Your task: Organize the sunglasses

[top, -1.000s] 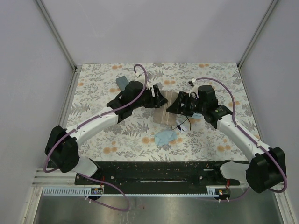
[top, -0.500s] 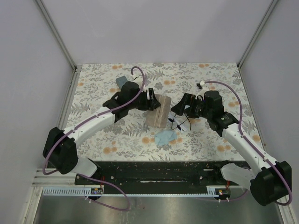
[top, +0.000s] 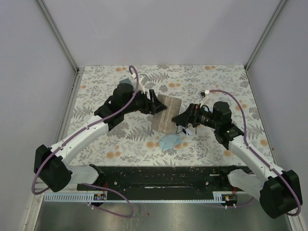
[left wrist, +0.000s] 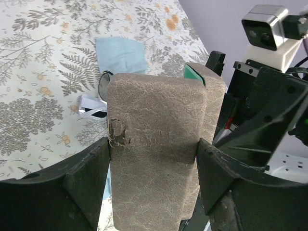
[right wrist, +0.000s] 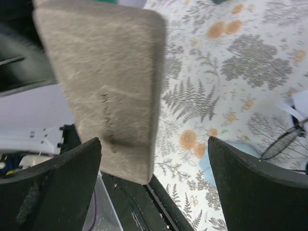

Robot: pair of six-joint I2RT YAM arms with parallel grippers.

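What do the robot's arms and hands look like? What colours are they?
The left arm and right arm are white tubes with chunky black joints. A purple cable loops along each. The left hand and right hand are black, each with two thick fingers.

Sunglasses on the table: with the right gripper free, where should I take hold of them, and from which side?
Probably the thin frame front beside a lens, from straight above. The sunglasses seem to stand upright below the open right gripper, so the frame front stands up to pinch. The tan case, held in the left gripper, crowds their left side.
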